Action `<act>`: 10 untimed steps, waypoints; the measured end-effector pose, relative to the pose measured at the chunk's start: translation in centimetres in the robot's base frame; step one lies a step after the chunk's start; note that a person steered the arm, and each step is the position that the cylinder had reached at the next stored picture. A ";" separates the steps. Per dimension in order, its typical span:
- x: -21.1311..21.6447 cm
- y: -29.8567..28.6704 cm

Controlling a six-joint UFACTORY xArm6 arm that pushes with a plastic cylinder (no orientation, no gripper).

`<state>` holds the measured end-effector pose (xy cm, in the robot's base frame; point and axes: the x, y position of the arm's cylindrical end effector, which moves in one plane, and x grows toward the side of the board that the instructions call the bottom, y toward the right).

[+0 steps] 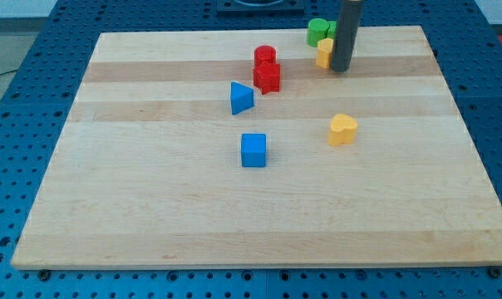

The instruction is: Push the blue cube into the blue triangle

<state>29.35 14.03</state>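
Your blue cube (pixel 253 150) sat near the middle of the board (pixel 151 216), flat on the wood and touching nothing. The blue triangle (pixel 241 97) lay at about 12 o'clock from it, a shade toward 11, with a clear strip of wood between the two. At 1 o'clock from the triangle, the red star (pixel 268 77) stood just beside it, and the red cylinder (pixel 265 56) touched the star at its 12 o'clock. At 3 o'clock from the cube, well apart, you had the yellow heart (pixel 343 129). My tip (pixel 341 69) rested far off at 1 o'clock from the cube, near the board's top edge, pressed against a yellow block (pixel 324 52) at its 9 o'clock. The rod carries no jaws to open or close. Green blocks (pixel 319 31) sat just above that yellow one, at 11 o'clock from the tip.
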 end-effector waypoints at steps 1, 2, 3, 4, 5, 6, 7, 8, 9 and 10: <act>1.4 7.1; 11.6 7.0; 18.4 0.8; 15.9 -3.5; 11.7 -3.5; 8.1 -3.5; 4.8 -2.9; 2.2 -1.7; 1.8 -0.8; 12.6 -0.7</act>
<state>41.92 13.29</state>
